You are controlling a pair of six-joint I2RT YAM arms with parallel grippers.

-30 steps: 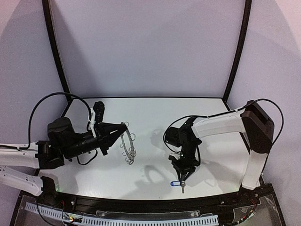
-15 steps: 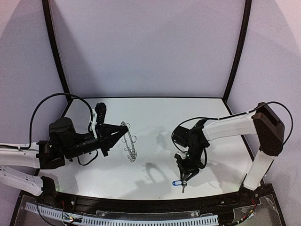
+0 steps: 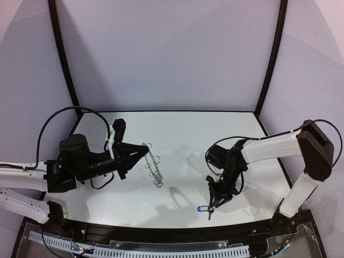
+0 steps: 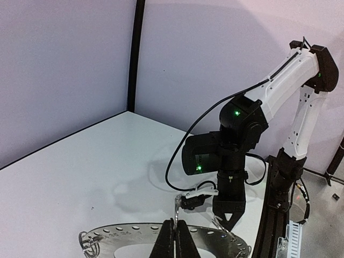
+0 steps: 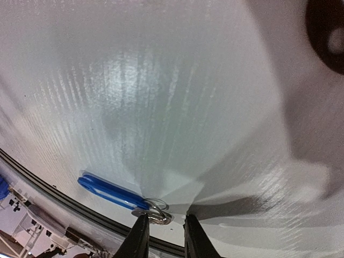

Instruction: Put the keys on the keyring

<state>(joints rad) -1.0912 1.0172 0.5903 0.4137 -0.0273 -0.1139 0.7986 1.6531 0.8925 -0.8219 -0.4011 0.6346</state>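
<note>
Clamping the keyring (image 3: 152,166) on edge above the worktop (image 3: 177,134) in the tight-shut left tool (image 3: 144,152), with the right tool (image 3: 214,203) poised tip-down, fingers narrowly apart, just over the blue-tagged key (image 3: 202,209) near the front edge.

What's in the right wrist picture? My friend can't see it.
A blue-tagged key lies on the white table near its edge. The right end effector, slightly open, is right beside the key's metal end.
</note>
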